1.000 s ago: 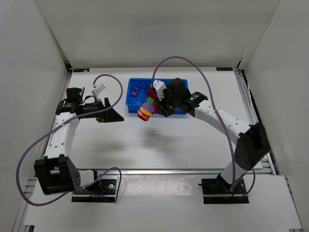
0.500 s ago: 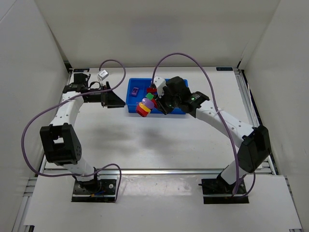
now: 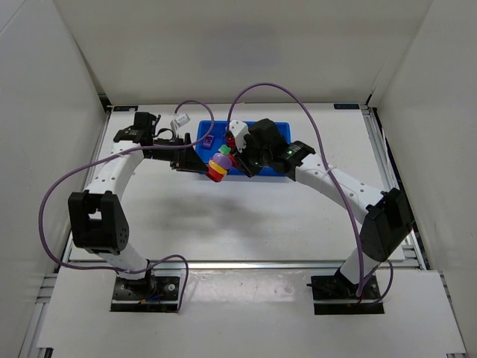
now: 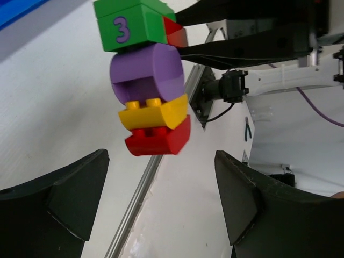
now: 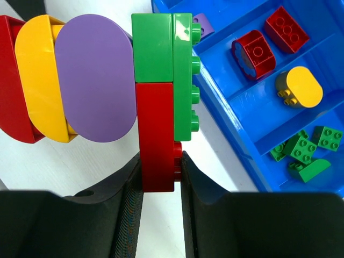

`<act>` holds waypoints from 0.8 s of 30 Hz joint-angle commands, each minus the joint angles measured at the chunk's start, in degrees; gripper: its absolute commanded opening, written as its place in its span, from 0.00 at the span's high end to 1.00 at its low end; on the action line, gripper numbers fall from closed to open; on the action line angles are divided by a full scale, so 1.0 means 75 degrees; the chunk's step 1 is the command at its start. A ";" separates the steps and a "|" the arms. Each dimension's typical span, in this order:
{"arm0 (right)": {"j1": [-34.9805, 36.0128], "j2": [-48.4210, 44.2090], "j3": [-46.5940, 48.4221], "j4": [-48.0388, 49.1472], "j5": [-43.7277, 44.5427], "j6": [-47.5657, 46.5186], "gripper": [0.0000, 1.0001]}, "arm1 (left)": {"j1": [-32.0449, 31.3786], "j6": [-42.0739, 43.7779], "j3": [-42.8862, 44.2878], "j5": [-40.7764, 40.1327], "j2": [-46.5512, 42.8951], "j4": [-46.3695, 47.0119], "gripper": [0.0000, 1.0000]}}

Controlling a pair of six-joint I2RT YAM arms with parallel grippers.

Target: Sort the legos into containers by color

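My right gripper (image 5: 160, 161) is shut on a red brick (image 5: 156, 134) at one end of a joined stack of legos (image 3: 218, 165). It holds the stack in the air at the near left corner of the blue tray (image 3: 203, 125). The stack runs from a green brick (image 5: 161, 48) through a purple oval (image 5: 94, 80) and a yellow oval (image 5: 37, 75) to a red oval (image 4: 158, 140). My left gripper (image 4: 161, 161) is open. The stack's red end hangs just ahead of its jaws without touching them.
The tray's (image 5: 236, 134) compartments hold sorted pieces: a purple one (image 5: 203, 24), two red ones (image 5: 252, 54), a yellow oval (image 5: 301, 88) and several green ones (image 5: 301, 150). White walls enclose the table on three sides. Purple cables loop above both arms.
My left arm has swung right from the table's left side up to the stack, its jaws narrowing slightly. My right gripper has carried the stack a little left and back.
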 commanded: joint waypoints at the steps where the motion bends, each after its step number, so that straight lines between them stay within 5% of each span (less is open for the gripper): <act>1: 0.0121 -0.0050 0.0388 0.0443 -0.0007 -0.0126 1.00 | -0.0054 0.0020 0.0170 -0.0555 0.0072 0.0103 0.10; 11: 0.0144 -0.0097 0.0353 0.0479 -0.0054 -0.0150 1.00 | -0.0066 -0.0050 0.0323 -0.0486 0.0237 0.0231 0.22; 24: 0.0168 0.0079 0.0470 0.0572 -0.0101 -0.0114 1.00 | -0.0089 0.0195 0.0171 0.1107 0.0249 0.0290 0.31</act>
